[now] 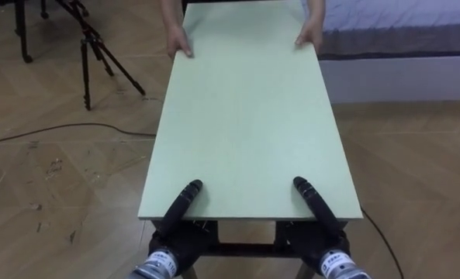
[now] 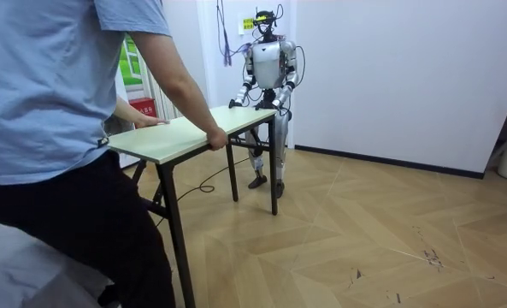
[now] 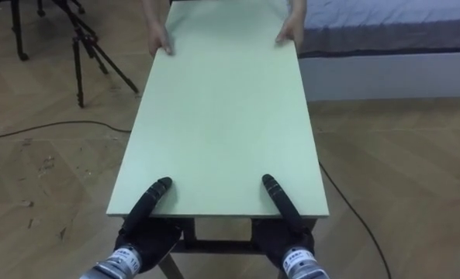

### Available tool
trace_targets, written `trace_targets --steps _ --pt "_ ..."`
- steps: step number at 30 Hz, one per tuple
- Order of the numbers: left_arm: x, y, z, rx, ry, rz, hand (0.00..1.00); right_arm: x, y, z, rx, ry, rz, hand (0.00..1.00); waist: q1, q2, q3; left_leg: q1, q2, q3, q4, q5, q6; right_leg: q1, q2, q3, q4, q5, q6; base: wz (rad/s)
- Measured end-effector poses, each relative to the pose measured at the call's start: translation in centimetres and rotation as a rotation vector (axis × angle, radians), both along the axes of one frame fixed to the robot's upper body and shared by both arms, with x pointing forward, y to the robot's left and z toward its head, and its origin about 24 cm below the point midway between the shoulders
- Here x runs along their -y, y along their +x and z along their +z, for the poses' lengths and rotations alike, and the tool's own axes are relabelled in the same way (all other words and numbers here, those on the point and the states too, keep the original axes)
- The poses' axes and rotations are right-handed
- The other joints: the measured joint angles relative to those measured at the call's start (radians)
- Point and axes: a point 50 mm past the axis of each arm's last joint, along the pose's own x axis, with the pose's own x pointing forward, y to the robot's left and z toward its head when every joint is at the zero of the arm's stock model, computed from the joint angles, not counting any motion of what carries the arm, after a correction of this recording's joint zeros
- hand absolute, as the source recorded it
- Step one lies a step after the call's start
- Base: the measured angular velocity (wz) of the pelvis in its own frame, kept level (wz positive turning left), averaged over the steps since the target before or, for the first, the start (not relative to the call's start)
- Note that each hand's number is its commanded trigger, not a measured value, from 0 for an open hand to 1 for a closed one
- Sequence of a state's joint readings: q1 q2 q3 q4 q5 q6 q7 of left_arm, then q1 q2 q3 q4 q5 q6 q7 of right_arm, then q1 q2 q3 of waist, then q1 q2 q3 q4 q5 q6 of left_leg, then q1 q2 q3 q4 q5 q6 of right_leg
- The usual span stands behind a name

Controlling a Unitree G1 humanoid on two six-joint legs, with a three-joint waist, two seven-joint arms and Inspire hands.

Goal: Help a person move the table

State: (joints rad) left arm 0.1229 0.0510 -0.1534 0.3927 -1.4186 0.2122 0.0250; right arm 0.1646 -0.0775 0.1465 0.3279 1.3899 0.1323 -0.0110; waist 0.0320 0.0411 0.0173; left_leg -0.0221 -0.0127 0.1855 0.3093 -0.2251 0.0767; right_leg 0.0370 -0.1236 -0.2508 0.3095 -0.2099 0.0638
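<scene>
Wooden floor (image 1: 51,178) lies under a pale green table (image 1: 245,116). My left hand (image 1: 181,203) and right hand (image 1: 313,203) sit at its near edge, both gripping it. A person's hands (image 1: 178,43) hold the far end.

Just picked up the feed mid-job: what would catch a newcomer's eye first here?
The long pale-green table runs down the middle, with the robot's left hand and right hand on its near edge. A person's hands grip the far end. A black tripod stands on the wood floor to the left, a bed to the right.
</scene>
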Motion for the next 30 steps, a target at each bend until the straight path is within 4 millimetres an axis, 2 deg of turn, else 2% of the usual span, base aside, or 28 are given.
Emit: trace_targets --steps 9,17,23,27,30 --pt "0.1 0.0 0.0 0.011 0.011 -0.001 1.0 0.0 0.1 0.1 0.005 -0.002 0.001 1.0 0.0 0.001 -0.0008 -0.003 0.0 0.003 0.0 0.0 0.0 -0.004 0.0 -0.001 0.0 0.0 0.0 0.0" --pt "0.2 -0.4 0.0 0.023 0.04 -0.011 1.0 0.1 0.2 0.3 0.019 -0.029 0.017 1.0 -0.004 0.011 -0.0076 -0.002 0.001 0.009 -0.004 0.0 0.0 -0.005 0.0 0.005 0.0 0.0 0.0 0.0" --pt "-0.1 -0.8 0.8 0.078 0.094 0.0 1.0 -0.5 -0.1 0.9 0.057 -0.017 0.03 1.0 -0.009 0.011 -0.0074 -0.002 0.003 0.017 -0.007 0.0 0.0 -0.008 0.001 0.006 -0.001 0.0 -0.001 -0.02" --pt "-0.3 -0.8 1.4 0.117 0.116 0.011 1.0 -0.9 0.1 1.3 0.094 -0.018 0.031 1.0 -0.008 0.01 -0.0069 -0.027 0.002 0.026 -0.005 0.0 0.0 -0.035 0.003 0.028 0.004 0.001 -0.001 -0.06" --pt "-0.4 -1.2 1.8 0.137 0.127 0.018 1.0 -1.1 -0.3 1.6 0.108 -0.011 0.032 1.0 -0.013 0.006 -0.0064 -0.041 0.002 0.028 -0.002 0.0 0.0 -0.05 0.003 0.028 0.004 0.001 -0.002 -0.01"
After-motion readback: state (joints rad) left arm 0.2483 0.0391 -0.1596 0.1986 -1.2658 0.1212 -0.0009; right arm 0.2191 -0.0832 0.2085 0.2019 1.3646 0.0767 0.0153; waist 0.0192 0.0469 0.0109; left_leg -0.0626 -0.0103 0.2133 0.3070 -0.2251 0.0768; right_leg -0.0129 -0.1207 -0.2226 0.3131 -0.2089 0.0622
